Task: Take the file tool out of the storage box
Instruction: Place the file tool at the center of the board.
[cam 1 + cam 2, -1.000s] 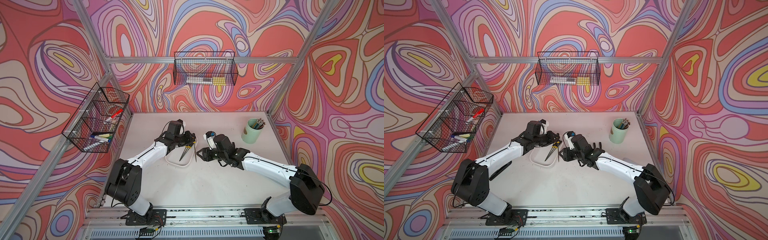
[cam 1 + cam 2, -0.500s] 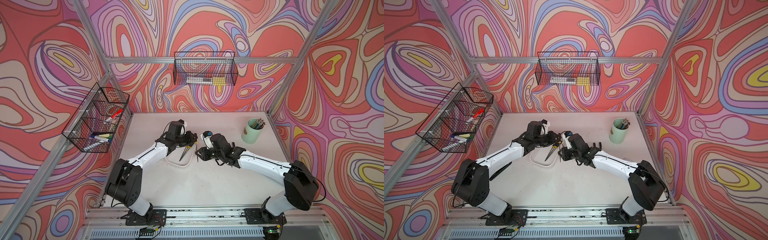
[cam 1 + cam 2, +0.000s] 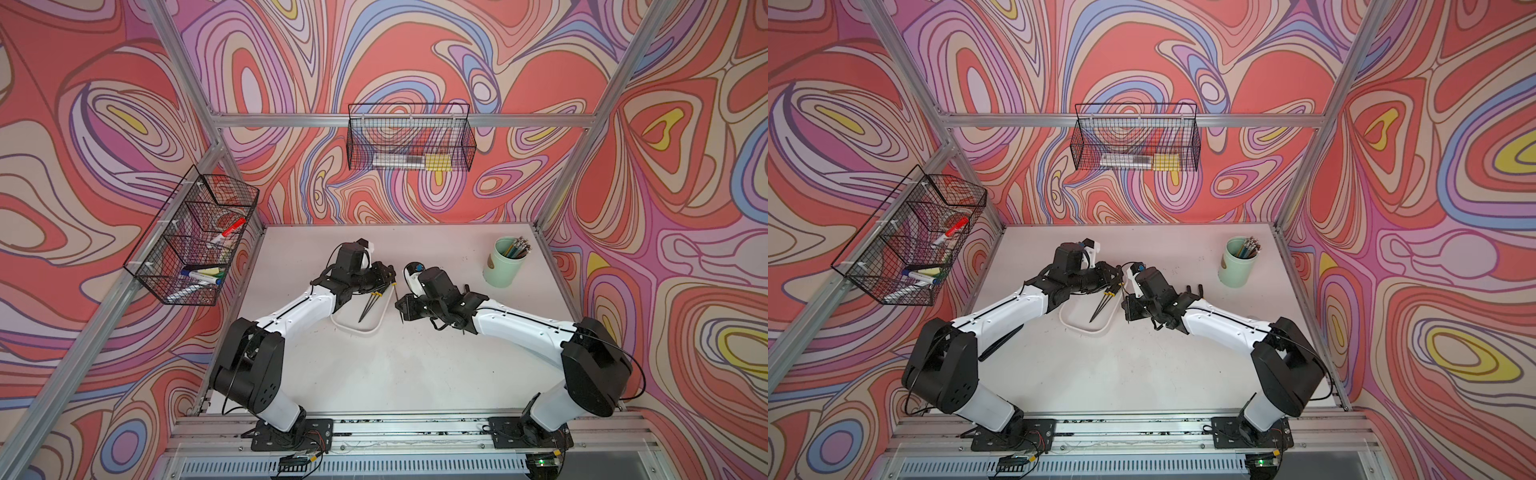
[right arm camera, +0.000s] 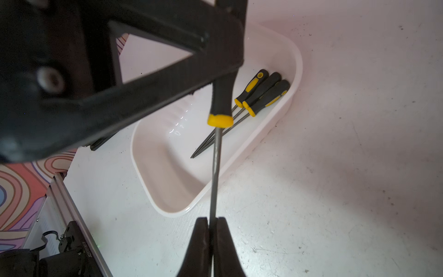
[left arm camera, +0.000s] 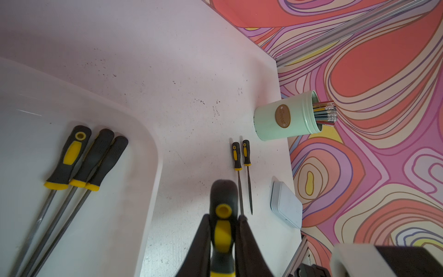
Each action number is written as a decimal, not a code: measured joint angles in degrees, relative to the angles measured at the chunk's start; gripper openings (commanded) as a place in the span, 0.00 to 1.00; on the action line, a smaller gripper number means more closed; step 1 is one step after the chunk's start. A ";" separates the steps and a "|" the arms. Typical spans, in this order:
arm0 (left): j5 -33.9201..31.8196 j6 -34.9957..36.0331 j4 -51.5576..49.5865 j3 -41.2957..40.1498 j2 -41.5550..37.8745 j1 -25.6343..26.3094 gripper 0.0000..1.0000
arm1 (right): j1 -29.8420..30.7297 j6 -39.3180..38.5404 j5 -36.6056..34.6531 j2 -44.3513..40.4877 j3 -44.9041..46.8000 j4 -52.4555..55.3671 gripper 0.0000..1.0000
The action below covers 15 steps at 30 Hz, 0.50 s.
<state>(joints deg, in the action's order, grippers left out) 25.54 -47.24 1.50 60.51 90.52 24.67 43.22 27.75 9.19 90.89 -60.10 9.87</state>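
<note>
The file (image 4: 216, 156) is hanging in the air between the two arms, clear of the white tray (image 4: 165, 167) and just beside its rim on the right arm's side, as both top views suggest. The left gripper (image 5: 223, 230) is clamping the black-and-yellow handle, while the right gripper (image 4: 212, 223) is pinching the thin metal shaft around its middle with the jaws pressed together on it. This looks like a handover, and the shaft is slim and smooth while the handle is the heavy end, so the file will likely be wanting to swing once freed. The left jaws should be opening only when the right grip is firm, then backing off straight along the handle, away from the three other files (image 4: 259, 96) lying in the tray. Laying it flat on the table (image 4: 335, 167) beside the two files (image 5: 242, 158) there seems the sensible finish.
</note>
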 measured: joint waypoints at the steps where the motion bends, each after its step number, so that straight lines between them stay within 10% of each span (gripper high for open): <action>1: 0.00 -0.15 0.09 -0.07 0.00 0.00 0.10 | 0.00 0.00 -0.11 0.00 0.00 0.09 0.00; 6: 0.04 -0.20 0.31 -0.22 0.00 0.00 0.22 | 0.00 -0.07 -0.72 0.00 0.00 0.48 0.00; 15: -0.87 3.23 -1.88 -0.20 0.00 0.11 0.88 | 0.44 -0.50 -8.13 -2.16 -0.11 5.40 0.00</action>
<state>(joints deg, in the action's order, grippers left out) 24.67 -44.01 -0.38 60.31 90.52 24.77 43.66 27.24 1.06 88.73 -60.20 15.27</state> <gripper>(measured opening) 0.698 0.056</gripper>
